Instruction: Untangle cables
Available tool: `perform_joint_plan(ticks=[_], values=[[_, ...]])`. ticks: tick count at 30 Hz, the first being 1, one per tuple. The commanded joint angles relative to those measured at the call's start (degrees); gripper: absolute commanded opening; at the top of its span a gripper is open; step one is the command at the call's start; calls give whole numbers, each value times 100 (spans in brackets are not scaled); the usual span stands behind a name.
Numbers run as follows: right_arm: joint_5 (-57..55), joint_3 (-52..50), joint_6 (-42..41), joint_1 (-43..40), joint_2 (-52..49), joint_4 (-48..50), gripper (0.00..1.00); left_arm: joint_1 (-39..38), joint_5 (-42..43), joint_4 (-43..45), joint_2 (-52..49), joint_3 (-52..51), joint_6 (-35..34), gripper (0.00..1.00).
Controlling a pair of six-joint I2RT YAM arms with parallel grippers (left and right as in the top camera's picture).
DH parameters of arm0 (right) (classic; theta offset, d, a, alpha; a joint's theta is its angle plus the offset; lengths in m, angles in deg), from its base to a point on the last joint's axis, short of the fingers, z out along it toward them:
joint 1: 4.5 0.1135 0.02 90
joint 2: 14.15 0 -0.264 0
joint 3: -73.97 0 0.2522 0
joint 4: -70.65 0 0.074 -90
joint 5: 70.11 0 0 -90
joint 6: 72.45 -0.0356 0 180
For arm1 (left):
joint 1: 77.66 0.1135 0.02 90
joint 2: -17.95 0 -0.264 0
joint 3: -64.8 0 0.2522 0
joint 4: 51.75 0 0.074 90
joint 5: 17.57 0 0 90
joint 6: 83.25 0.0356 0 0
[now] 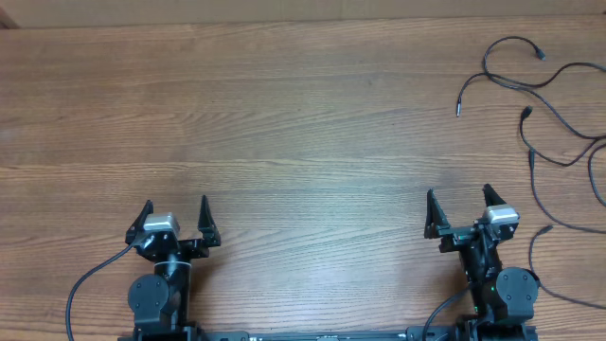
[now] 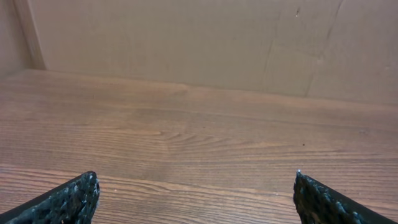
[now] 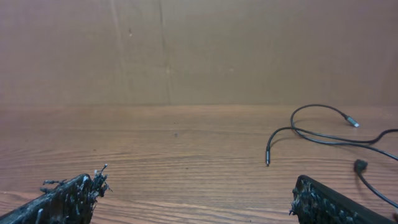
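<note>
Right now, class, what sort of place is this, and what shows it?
Probably a robotics test bench rather than a home: a wood-grain table fronted by two robot arms, left gripper and right gripper both open, loose black cables, and a plain brown backdrop.

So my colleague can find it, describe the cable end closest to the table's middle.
On the wooden table, look to the far right, where black cables sprawl. Ahead of the right gripper lies one small plug tip, the only one reaching this far left.
</note>
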Motion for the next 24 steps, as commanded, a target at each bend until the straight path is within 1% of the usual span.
perform_joint_plan(ticks=[1, 24], values=[[-13, -61, 26, -118, 61, 26, 100, 35, -13, -11, 55, -20, 68, 100], [-13, -61, 26, -181, 61, 31, 100, 35, -13, -11, 55, -20, 68, 100]])
